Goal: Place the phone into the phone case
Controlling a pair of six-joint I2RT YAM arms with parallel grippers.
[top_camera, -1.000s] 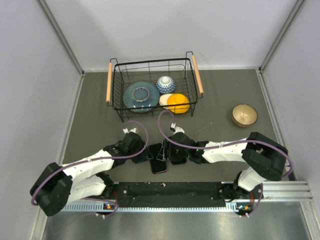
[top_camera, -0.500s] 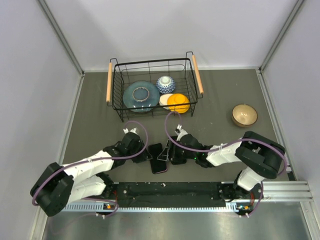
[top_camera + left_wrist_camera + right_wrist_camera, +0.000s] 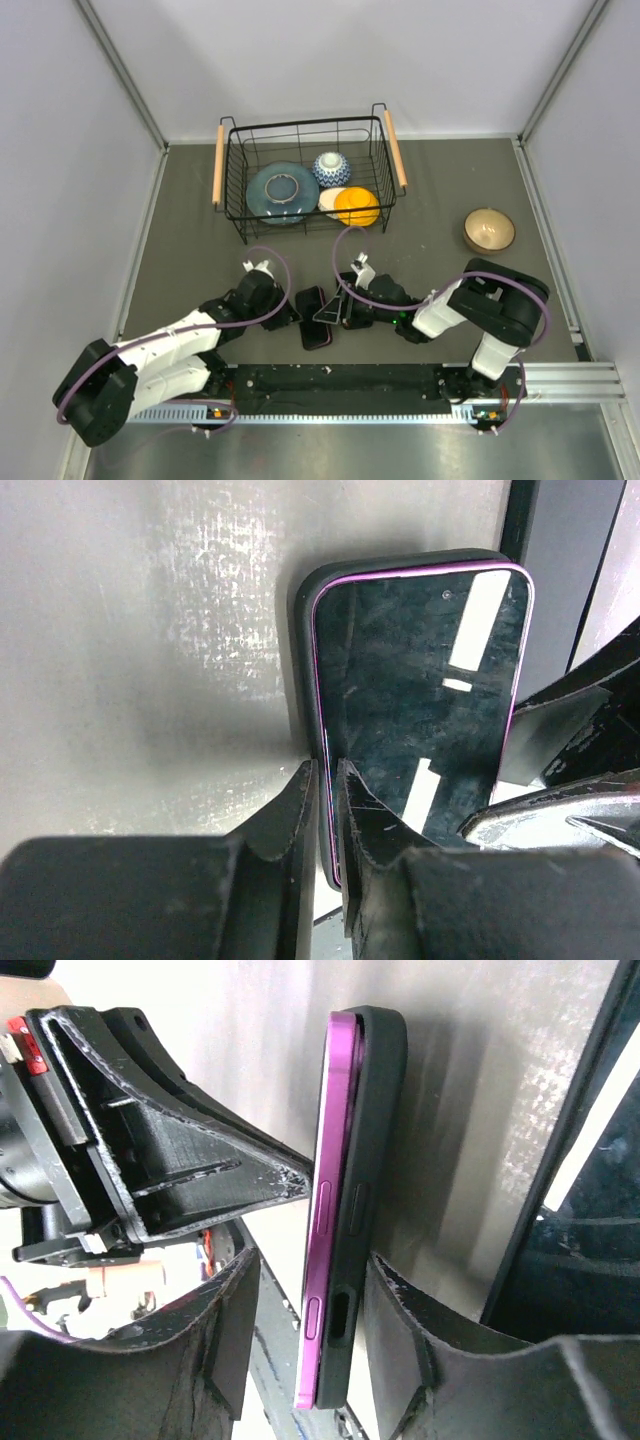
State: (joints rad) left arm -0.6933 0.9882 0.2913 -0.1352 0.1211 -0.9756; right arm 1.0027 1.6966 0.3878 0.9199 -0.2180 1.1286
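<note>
Lab: white-walled enclosure (image 3: 60,150), rail-mounted arms.

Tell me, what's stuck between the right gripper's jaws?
In the right wrist view, the phone, purple-edged, sits half-seated in the black phone case, both lying about flat, their side edge between the right gripper jaws.

Both hands crowd the phone (image 3: 318,322) from either side; the wire basket (image 3: 306,180) stands well beyond.

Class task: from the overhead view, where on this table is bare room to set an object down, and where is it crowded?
Bare grey table lies left of the black wire basket, and between the basket and the tan bowl. The near centre is crowded: both arms' fingers meet around the purple-edged phone.
</note>
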